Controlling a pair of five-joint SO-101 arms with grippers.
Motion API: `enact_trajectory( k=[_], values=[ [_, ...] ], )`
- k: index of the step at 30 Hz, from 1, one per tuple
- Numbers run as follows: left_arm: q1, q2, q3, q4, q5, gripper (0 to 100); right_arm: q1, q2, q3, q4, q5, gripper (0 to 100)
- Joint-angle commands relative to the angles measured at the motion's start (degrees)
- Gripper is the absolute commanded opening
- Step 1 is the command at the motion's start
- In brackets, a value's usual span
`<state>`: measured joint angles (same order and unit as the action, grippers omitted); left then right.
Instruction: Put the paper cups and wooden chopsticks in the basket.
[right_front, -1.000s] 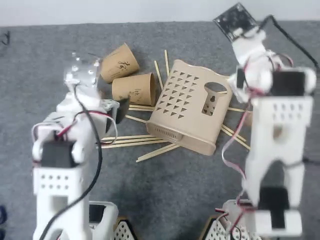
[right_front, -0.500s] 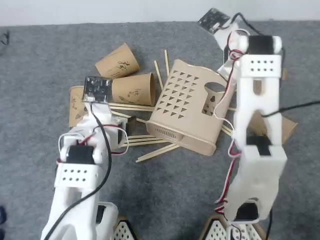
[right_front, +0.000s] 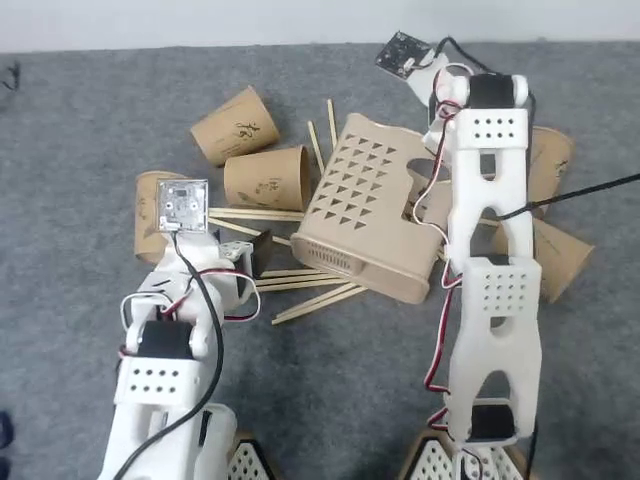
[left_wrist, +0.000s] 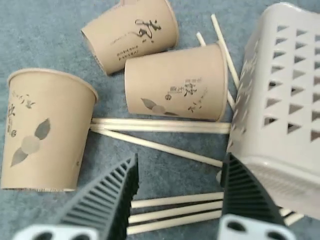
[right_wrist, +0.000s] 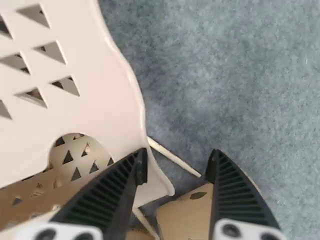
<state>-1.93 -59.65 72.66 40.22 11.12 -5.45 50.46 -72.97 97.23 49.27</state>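
Gaping wide, the left end effector (left_wrist: 181, 162) hovers empty over the grey counter (left_wrist: 45, 30). Three wooden chopsticks (left_wrist: 170, 207) lie side by side between its fingers, close to its base. Just past its fingertips a pair of chopsticks (left_wrist: 160, 125) runs crosswise, one end touching a paper cup (left_wrist: 45, 130) that lies on its side off one finger. Farther ahead two more cups (left_wrist: 177, 90) lie on their sides. Each cup carries dark printed characters and a leaf motif. Beyond the other finger the basket (left_wrist: 280, 100) lies tipped over, its wall pierced with triangles.

The right end effector (right_wrist: 178, 160) is also open and holds nothing. One finger sits over the basket's curved rim beside the rounded handle hole; the other is over the counter. A single chopstick (right_wrist: 172, 159) lies between its tips, with another cup (right_wrist: 190, 215) nearer its base.
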Motion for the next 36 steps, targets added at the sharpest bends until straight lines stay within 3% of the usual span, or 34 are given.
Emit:
enact_trajectory(
  k=[1, 10, 20, 29, 31, 35, 36],
  values=[
    [0.5, -1.8, -0.3, -1.5, 0.6, 25, -2.8, -0.7, -6.1, 4.7, 0.7, 20.3],
    [0.4, -1.8, -0.3, -1.5, 0.6, 25, -3.4, -1.4, -2.1, 5.8, 1.0, 20.2],
    [0.4, -1.8, -0.3, -1.5, 0.6, 25, -2.4, -4.5, 7.3, 5.5, 7.8, 20.3],
    [0.4, -1.8, -0.3, -1.5, 0.6, 25, 0.3, -2.2, 9.4, -0.6, 9.1, 20.1],
    [0.5, -1.8, -0.3, -1.5, 0.7, 25, 0.4, -2.2, 9.4, -1.4, 9.2, 17.3],
    [0.5, -1.8, -0.3, -1.6, 0.8, 25, 0.6, -3.2, 8.8, -2.5, 9.2, 0.2],
    [0.5, -1.8, -0.3, -1.6, 0.8, 25, 0.6, -3.4, 7.9, -2.0, 9.2, 0.7]
  ],
)
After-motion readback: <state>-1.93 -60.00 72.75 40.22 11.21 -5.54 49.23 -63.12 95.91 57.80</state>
